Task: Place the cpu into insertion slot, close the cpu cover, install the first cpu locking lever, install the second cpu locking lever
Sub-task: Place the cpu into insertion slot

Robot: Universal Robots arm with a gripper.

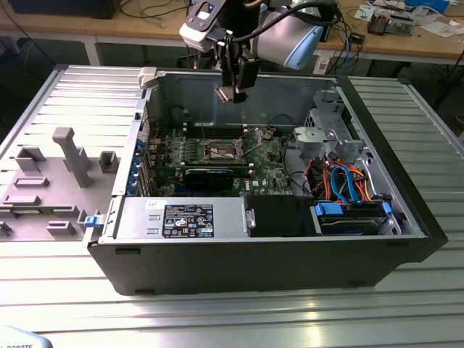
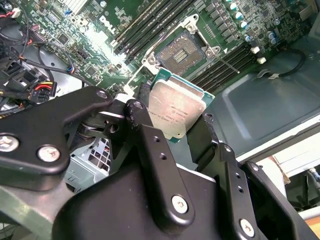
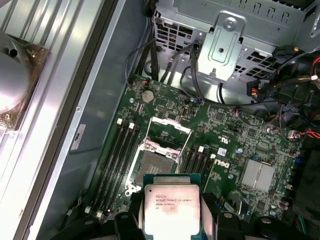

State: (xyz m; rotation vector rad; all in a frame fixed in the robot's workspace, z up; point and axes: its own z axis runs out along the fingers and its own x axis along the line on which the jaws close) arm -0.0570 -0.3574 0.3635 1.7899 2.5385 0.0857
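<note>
My gripper (image 2: 175, 131) is pinching the cpu (image 2: 176, 111) by two opposite edges, black fingers (image 2: 150, 136) pressed against it, metal top facing both wrist cameras. The chip hangs in the air, clear of the board. Past it, lower down, the insertion slot (image 3: 153, 162) sits with its dark centre exposed, apart from the chip. The slot is set in the green motherboard (image 3: 235, 135) between memory slots (image 3: 117, 160). In the exterior view I see the gripper high over the open computer case (image 1: 254, 268).
</note>
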